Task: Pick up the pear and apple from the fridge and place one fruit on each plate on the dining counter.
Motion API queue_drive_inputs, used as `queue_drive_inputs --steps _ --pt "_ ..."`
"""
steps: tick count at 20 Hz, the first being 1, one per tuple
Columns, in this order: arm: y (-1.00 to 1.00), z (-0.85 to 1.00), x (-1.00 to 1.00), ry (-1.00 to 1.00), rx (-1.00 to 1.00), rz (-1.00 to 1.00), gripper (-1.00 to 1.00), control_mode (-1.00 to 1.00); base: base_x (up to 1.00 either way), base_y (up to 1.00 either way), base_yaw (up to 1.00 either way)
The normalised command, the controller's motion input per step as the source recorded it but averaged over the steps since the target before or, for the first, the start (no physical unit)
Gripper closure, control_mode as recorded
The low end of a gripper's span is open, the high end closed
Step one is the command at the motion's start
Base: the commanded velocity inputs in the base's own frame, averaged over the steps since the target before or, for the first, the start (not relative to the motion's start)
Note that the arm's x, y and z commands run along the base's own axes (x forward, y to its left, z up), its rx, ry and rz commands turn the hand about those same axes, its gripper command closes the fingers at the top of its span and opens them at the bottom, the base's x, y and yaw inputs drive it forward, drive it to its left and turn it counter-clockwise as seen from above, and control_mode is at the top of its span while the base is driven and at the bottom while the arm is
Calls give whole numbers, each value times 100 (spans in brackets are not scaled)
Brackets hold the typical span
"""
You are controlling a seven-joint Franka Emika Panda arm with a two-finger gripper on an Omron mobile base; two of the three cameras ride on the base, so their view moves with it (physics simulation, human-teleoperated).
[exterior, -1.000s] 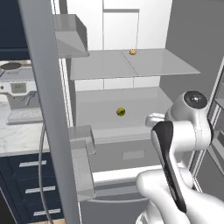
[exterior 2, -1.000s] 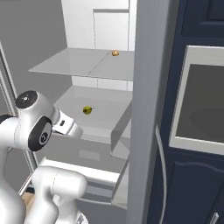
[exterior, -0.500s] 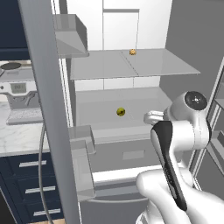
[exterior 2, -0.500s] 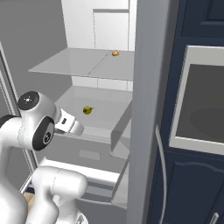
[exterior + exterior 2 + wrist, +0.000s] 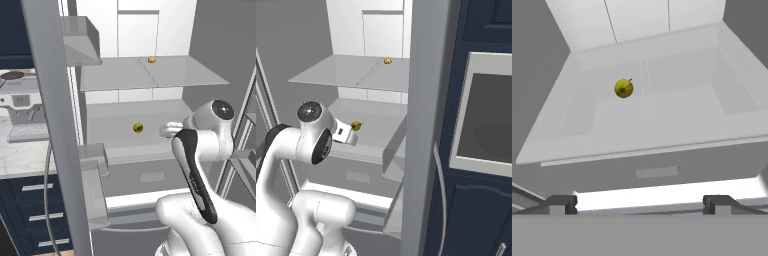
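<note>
On the fridge (image 5: 150,30) shelf — the pear (image 5: 624,88); gripper (image 5: 639,202) spread wide, apart.

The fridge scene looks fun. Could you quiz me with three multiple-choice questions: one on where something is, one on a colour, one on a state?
1. Where does the pear lie?
A. on the lower shelf of the fridge
B. in a door bin
C. on the counter by the coffee machine

2. What colour is the small lump on the upper shelf?
A. deep red
B. tan-orange
C. blue

3. How is the gripper?
A. shut on the pear
B. shut on nothing
C. open, holding nothing

Answers:
1 A: both base views show the pear on the lower shelf, under the glass one.
2 B: the lump looks tan-orange in the left base view and again in the right base view.
3 C: in the hand view the fingertips stand wide apart, with the pear far ahead of them.
</note>
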Motion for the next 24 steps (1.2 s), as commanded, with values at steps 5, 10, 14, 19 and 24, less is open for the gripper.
queue_drive_inputs --steps 5,10,14,19,24 --pt "56 -17 32 3 -2 0 -100 -100 0 0 0" --pt "20 -20 51 2 0 1 -100 -100 0 0 0" --pt "11 -13 59 2 0 0 -100 -100 0 0 0" --pt "6 -8 59 8 0 0 -100 -100 0 0 0" --pt "0 -13 57 10 0 0 -100 -100 0 0 0"
